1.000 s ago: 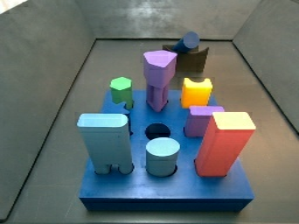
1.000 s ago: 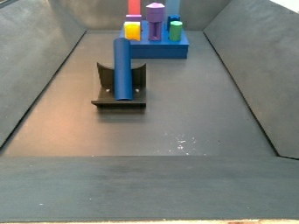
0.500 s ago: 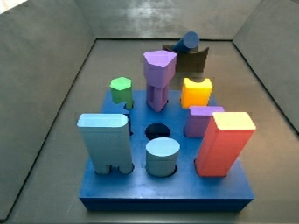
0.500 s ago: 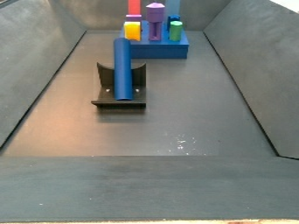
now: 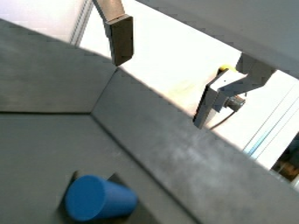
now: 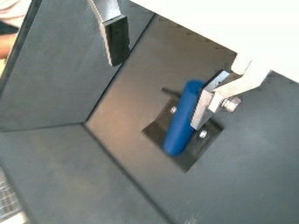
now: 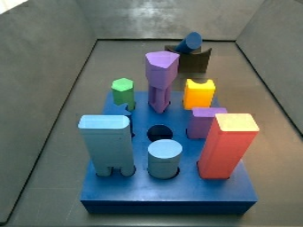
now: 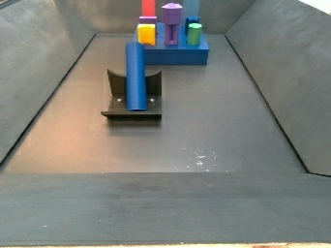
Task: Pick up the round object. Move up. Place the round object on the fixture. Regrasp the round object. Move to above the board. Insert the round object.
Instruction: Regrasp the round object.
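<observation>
The long, smooth dark blue cylinder, the round object (image 8: 135,75), is being carried by the small dark olive-black fixture (image 8: 132,100), resting in the notch at its top and leaning against it; in a side view its round end (image 7: 192,41) is being shown above the dark block (image 7: 197,60). Compared with the side views half a second and a second ago, nothing is being seen to have moved: the cylinder, the fixture and the pegs are being shown in the same places.

The gripper (image 6: 166,54) is being held well above the floor and is not being shown in either side view. Its two flat silver fingers (image 6: 114,35) are being kept wide apart, with nothing between them. In a wrist view the cylinder (image 6: 181,118) and the fixture base (image 6: 187,145) are being seen far below, close to one fingertip (image 6: 208,103) in the picture but not touched by it. In a wrist view the cylinder's blue end (image 5: 96,199) is being caught, below the spread fingers (image 5: 121,39).

The thick square bright blue board (image 7: 172,192) is being shown apart from the fixture, its round hole (image 7: 159,134) left open among the multicoloured pegs, just behind the short pale teal cylinder (image 7: 165,159). In a side view the board (image 8: 175,53) is lying beyond the fixture, at the far end of the dark grey tray floor (image 8: 181,136).
</observation>
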Controlling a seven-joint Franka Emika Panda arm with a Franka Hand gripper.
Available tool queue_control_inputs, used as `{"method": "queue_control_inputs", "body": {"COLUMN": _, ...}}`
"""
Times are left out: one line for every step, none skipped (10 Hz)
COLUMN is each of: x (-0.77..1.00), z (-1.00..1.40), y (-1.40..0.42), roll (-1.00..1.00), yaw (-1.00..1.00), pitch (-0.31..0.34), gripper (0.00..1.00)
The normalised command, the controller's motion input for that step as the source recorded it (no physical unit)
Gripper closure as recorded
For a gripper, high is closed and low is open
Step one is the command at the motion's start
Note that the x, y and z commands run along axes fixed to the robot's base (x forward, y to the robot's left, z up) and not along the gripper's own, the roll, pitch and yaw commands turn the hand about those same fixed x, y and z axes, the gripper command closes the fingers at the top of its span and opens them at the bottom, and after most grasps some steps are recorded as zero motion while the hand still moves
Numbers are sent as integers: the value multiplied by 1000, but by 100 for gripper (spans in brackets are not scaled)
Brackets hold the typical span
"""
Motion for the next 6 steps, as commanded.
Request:
{"method": "queue_control_inputs", "body": {"x": 109, "z": -9, "y": -53, "roll": 587, "yaw": 202, "pitch": 177, "gripper": 0}}
{"method": "queue_control_inputs", "body": {"x": 108, "z": -11, "y": -56, "roll": 466, "yaw": 219, "pitch": 158, "gripper": 0}}
{"method": "queue_control_inputs", "body": {"x": 102, "z": -3, "y": -41, "roll": 260, "yaw": 234, "pitch": 117, "gripper": 0}}
{"method": "queue_control_inputs", "body": {"x": 90, "z": 1, "y": -36, "roll": 187, "yaw": 237, "pitch": 75, "gripper": 0}}
{"method": "queue_control_inputs", "body": {"x": 75, "z": -7, "y": -43, "roll": 159, "yaw": 228, "pitch": 26, "gripper": 0}}
{"method": "queue_control_inputs", "body": {"x": 78, "z": -6, "y": -48, "roll": 154, "yaw": 220, "pitch": 17, "gripper": 0}}
